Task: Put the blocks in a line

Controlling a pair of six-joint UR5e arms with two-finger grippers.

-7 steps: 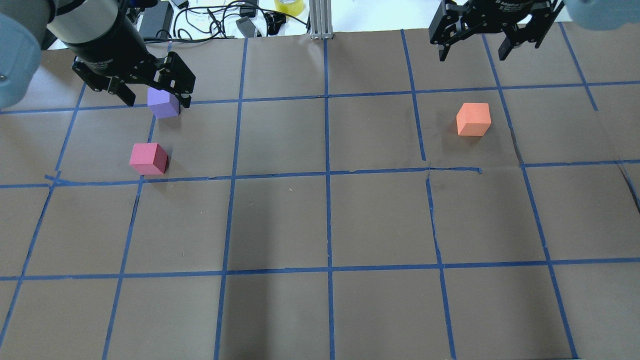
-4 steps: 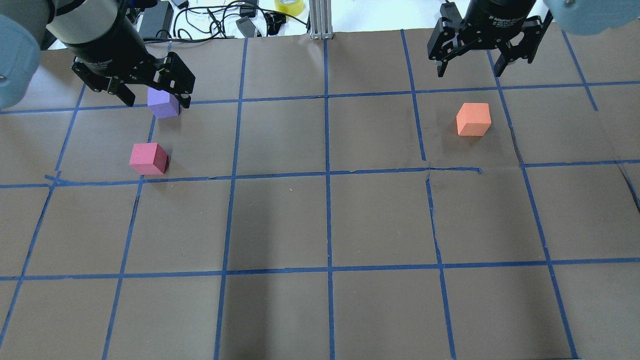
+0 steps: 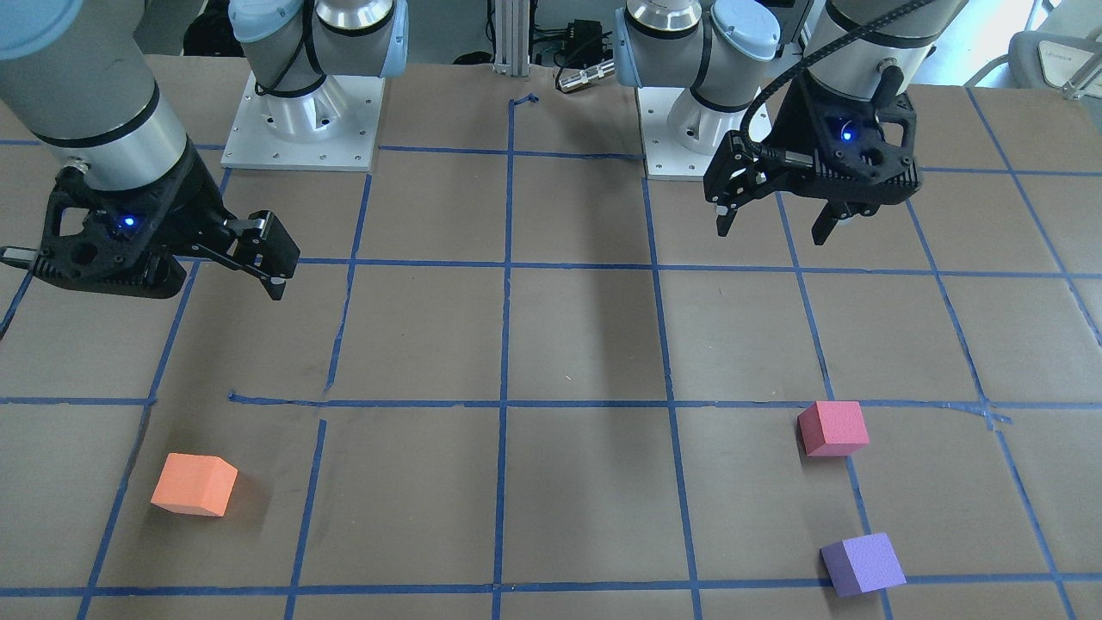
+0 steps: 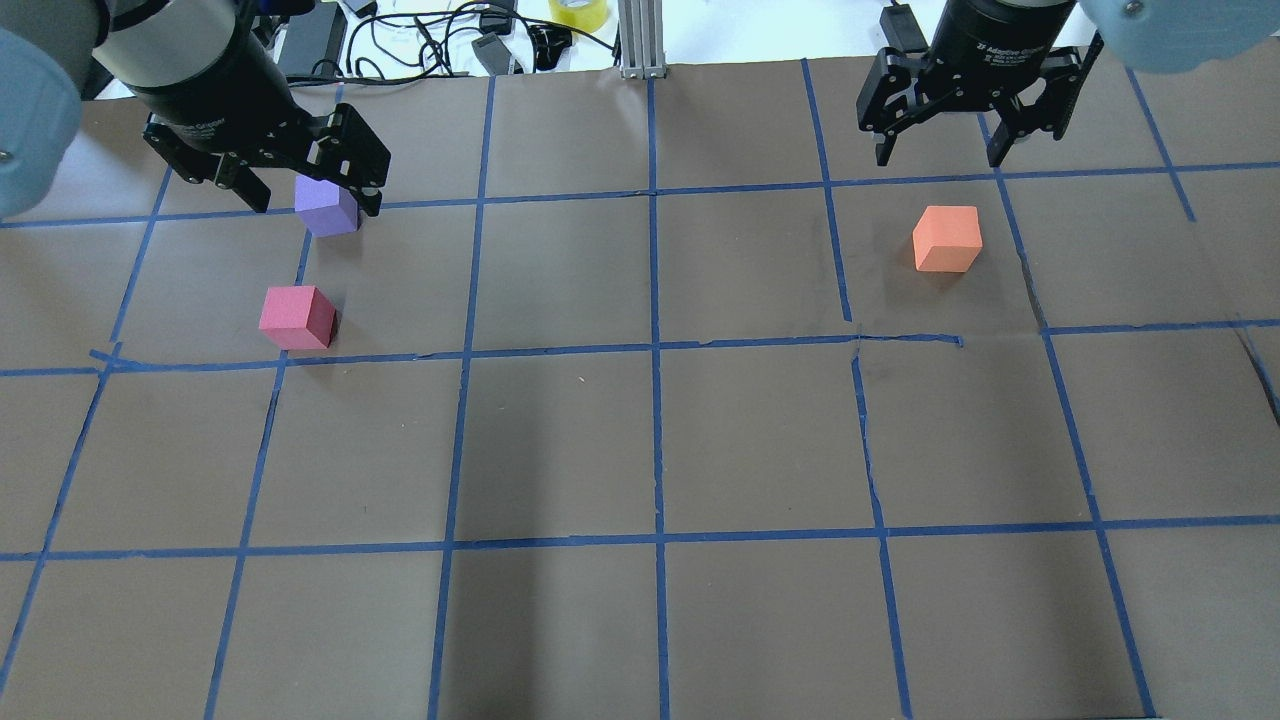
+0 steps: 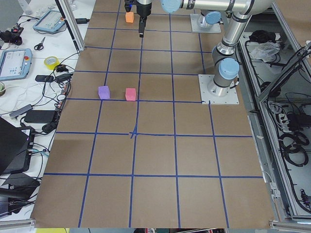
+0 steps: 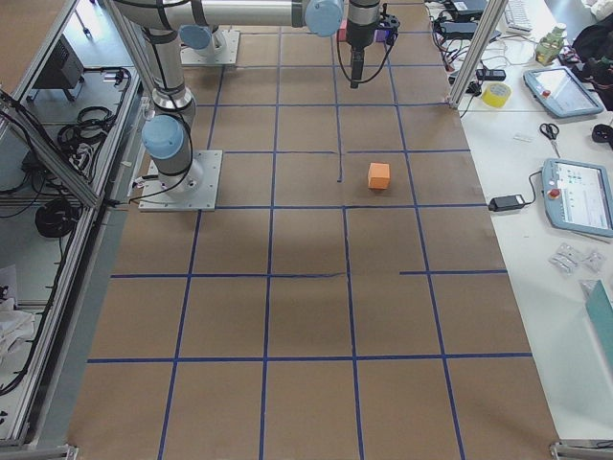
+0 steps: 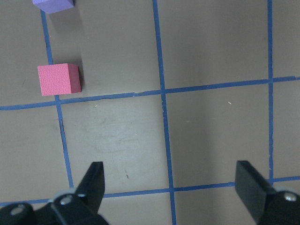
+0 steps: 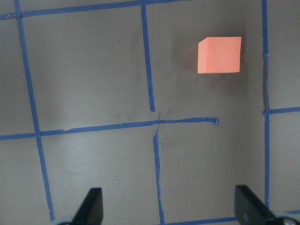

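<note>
The orange block (image 4: 946, 238) sits on the table's right half and shows in the right wrist view (image 8: 219, 55). The pinkish-red block (image 4: 297, 317) and the purple block (image 4: 327, 207) sit apart on the left half. Both show in the left wrist view, only the purple (image 7: 52, 4) one cut by the top edge. My left gripper (image 4: 312, 203) is open and empty, held high above the table; in the overhead view it overlaps the purple block. My right gripper (image 4: 938, 158) is open and empty, above the table beyond the orange block.
Brown paper with a blue tape grid (image 4: 655, 350) covers the table. Cables, a power brick and a yellow tape roll (image 4: 578, 12) lie past the far edge. An aluminium post (image 4: 640, 40) stands at the far middle. The arm bases (image 3: 301, 120) are bolted at the robot's side.
My right gripper has turned a little and moved closer to the orange block in the overhead view. The left gripper and all three blocks have not moved.
</note>
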